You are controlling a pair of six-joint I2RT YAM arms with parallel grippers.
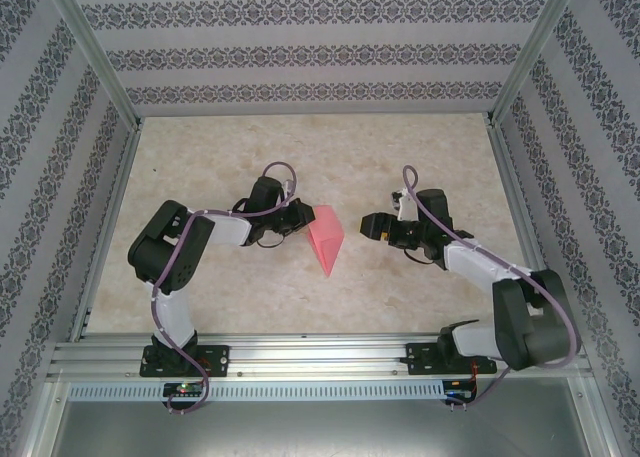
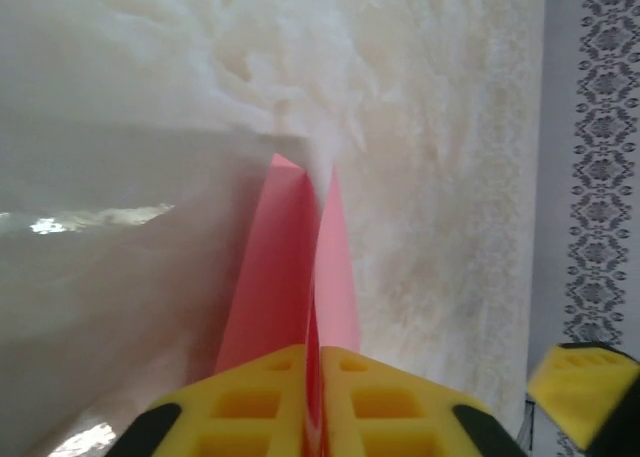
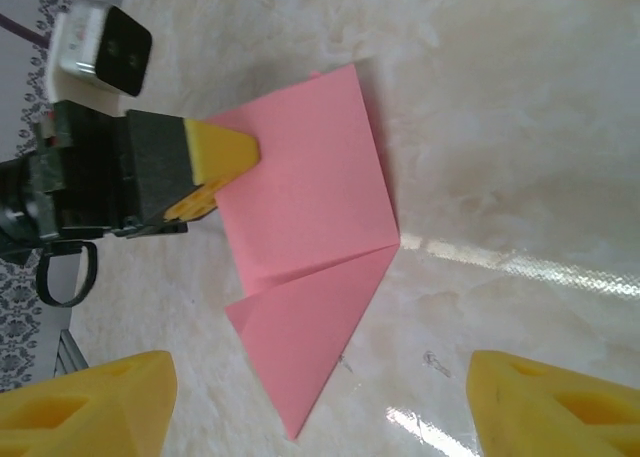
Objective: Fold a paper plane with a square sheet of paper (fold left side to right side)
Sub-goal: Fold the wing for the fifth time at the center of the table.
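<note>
From above, the salmon-pink sheet of paper (image 1: 326,239) lies near the middle of the marbled table (image 1: 220,157). It is folded into a kite shape whose point aims toward 6 o'clock. The left gripper (image 1: 303,222) meets the sheet's upper edge from 9 o'clock, its jaws pressed together on the paper. The right gripper (image 1: 366,225) sits at the sheet's 3 o'clock, near it but apart from it, with its jaws spread.

At the left wrist, the two yellow fingers (image 2: 250,402) close against each other at 6 o'clock, with the pink paper pinched in the seam between them. The paper's flaps rise toward 12 o'clock (one on each side of the seam). A yellow fingertip of the other arm shows at 4 o'clock.

At the right wrist, its own yellow fingers (image 3: 90,407) stand wide at 7 and 5 o'clock, touching nothing. The sheet shows between and beyond them, a diagonal crease crossing it. The left gripper's yellow tip grips its edge from 9 o'clock.
</note>
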